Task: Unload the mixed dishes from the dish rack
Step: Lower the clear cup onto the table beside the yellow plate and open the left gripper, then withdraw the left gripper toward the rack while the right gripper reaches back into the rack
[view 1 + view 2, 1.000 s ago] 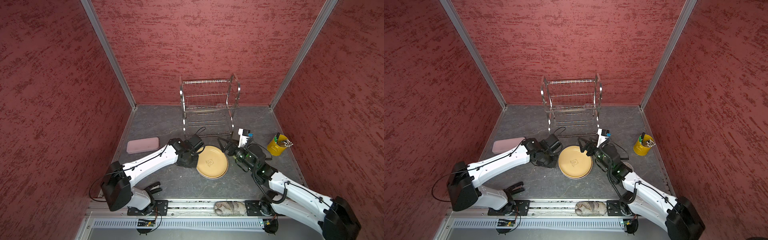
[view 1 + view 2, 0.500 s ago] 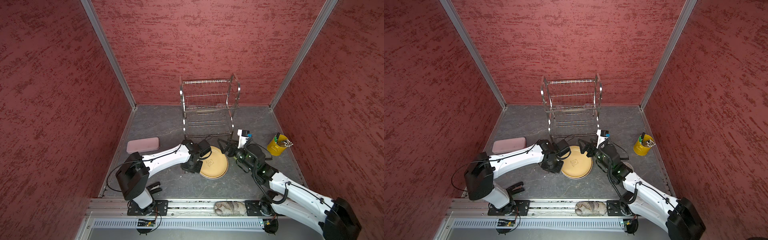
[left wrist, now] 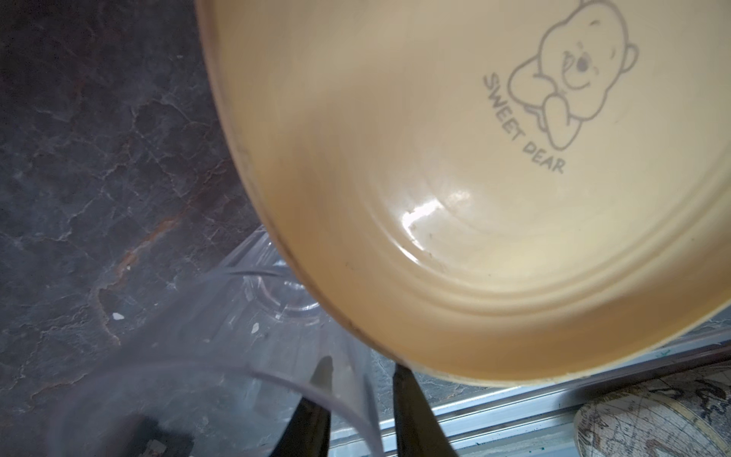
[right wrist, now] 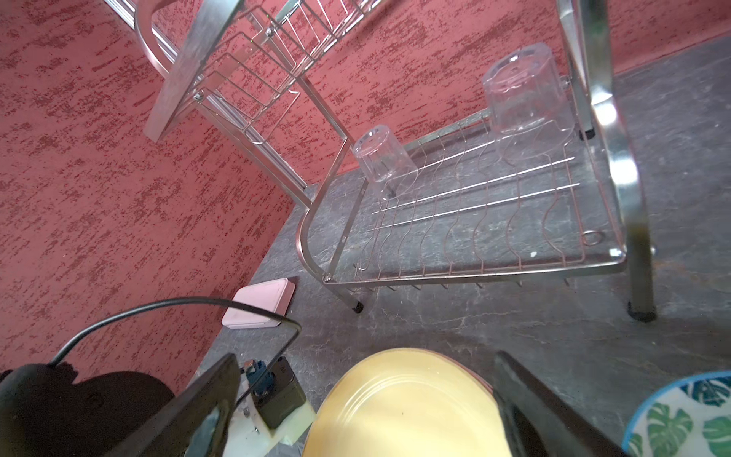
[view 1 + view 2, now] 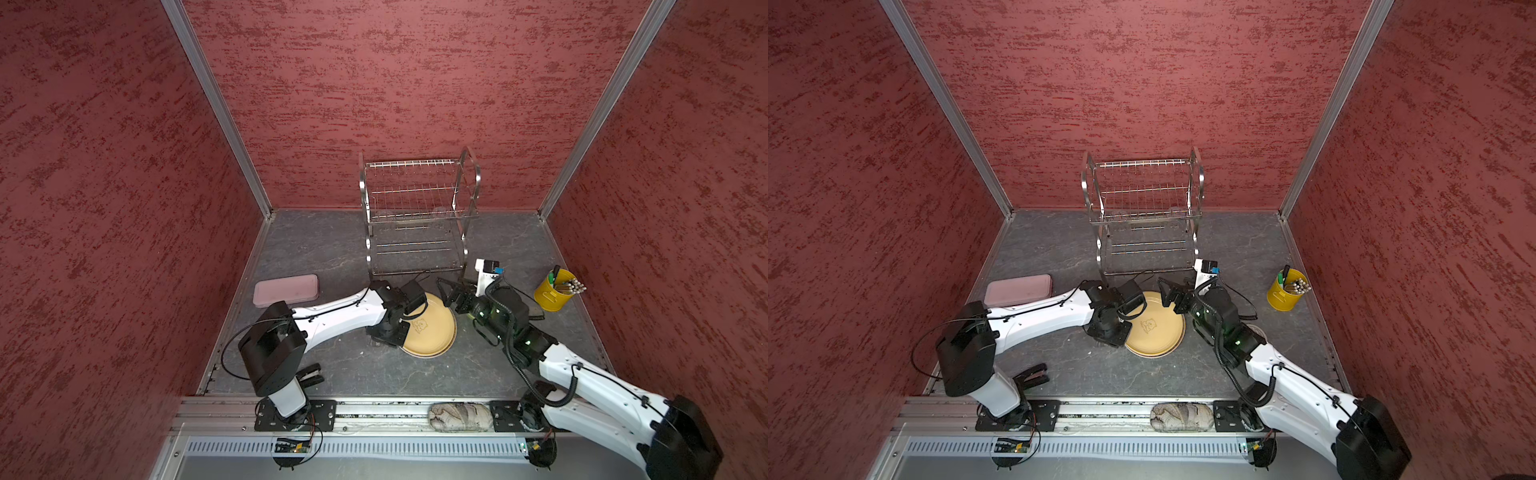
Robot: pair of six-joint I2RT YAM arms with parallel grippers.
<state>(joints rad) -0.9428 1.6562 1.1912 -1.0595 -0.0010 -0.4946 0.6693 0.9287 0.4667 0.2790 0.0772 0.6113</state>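
**Dish-rack cell, items listed front to back**

1. Map-printed cloth pouch [image 5: 459, 417]: lying on the front rail, in full view, well apart from the rack.
2. Tan-yellow plate with bear drawing [image 5: 432, 332]: lying flat, face up, on the dark tabletop [image 5: 332, 249], in front of the rack and between the two grippers.
3. Left gripper [image 3: 360, 364]: sitting at the plate's left edge. Its jaws are standing slightly parted with the wall of a clear tumbler [image 3: 237, 316] running between them. A sliver of gap is showing beside the outer finger, so nothing is being pinched. The tumbler is sitting just beside the plate's rim. Upright or tilted cannot be told.
4. Right gripper [image 4: 368, 356]: hovering over the plate's far right edge with its jaws spread wide, carrying nothing.
5. Green-leaf bowl [image 4: 680, 415]: sitting on the tabletop beside the plate, under the right arm.
6. Flat pink box [image 5: 286, 289]: lying near the left wall.
7. Yellow bucket [image 5: 552, 293]: standing near the right wall with utensils sticking out.
8. Dish rack [image 5: 419, 216]: standing at the back wall. Its upper tier is showing no dishes. Two further clear tumblers, one [image 4: 385, 158] and another [image 4: 526, 95], are standing upside down at the rear of the lower tier.
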